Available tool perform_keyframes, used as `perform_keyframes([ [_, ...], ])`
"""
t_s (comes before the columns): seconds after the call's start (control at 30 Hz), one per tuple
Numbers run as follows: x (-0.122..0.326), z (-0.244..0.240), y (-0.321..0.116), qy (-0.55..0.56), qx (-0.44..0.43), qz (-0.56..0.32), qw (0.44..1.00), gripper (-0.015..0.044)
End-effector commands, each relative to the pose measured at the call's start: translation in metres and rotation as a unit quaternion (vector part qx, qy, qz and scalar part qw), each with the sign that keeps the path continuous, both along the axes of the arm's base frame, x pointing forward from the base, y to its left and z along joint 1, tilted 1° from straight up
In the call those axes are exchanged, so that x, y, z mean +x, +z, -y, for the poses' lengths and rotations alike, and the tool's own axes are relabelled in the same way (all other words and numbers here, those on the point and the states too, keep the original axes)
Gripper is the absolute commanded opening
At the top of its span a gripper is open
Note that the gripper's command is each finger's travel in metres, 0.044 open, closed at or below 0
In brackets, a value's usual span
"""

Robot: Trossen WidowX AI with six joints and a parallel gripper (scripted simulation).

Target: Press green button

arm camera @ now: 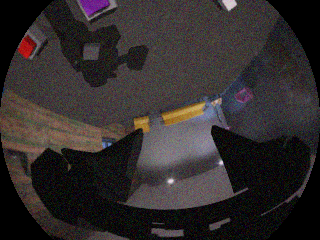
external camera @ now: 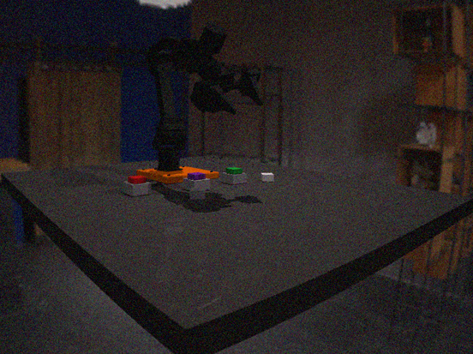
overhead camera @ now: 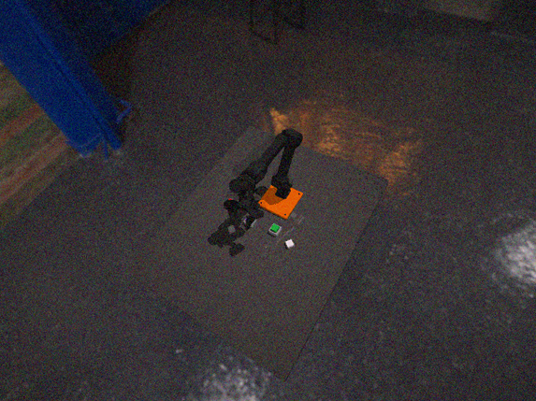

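The green button [overhead camera: 274, 228] [external camera: 233, 170] sits in a light grey housing on the table, in front of the arm's orange base plate. Its green cap stands up out of the housing. It is not seen in the wrist view. My gripper [external camera: 247, 107] [arm camera: 178, 131] is open and empty, with its two dark fingers well apart. It hangs high above the table, and nothing touches the green button. In the top view the dark arm and its shadow blend, so the fingers are hard to make out there.
A purple button [external camera: 196, 176] [arm camera: 94, 5] and a red button [external camera: 136, 178] [arm camera: 27, 46] stand in a spread row with the green one. A small white block [overhead camera: 289, 243] [external camera: 267, 177] [arm camera: 229, 4] lies near the green button. The orange base plate [overhead camera: 286, 210] [external camera: 207, 174] is behind.
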State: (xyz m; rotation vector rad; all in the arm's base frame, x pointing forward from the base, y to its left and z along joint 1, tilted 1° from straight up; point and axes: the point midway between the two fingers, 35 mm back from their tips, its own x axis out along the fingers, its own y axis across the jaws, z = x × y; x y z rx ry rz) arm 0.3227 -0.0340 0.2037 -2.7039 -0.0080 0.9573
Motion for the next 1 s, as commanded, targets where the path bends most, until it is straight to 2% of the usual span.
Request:
perform_keyframes([
  [0.0, 0.000, -0.001, -0.001, -0.004, 0.006, -0.003, 1.000, 0.0400],
  [0.1, -0.003, -0.010, -0.008, -0.068, 0.094, -0.045, 0.992, 0.0400],
  [0.23, -0.011, -0.026, -0.020, -0.187, 0.227, -0.117, 0.949, 0.0400],
  [0.37, -0.021, -0.040, -0.031, -0.314, 0.333, -0.182, 0.871, 0.0400],
  [0.5, -0.033, -0.054, -0.040, -0.443, 0.409, -0.230, 0.764, 0.0400],
  [0.63, -0.046, -0.066, -0.048, -0.568, 0.456, -0.257, 0.635, 0.0400],
  [0.97, -0.071, -0.082, -0.056, -0.739, 0.473, -0.245, 0.413, 0.0400],
])
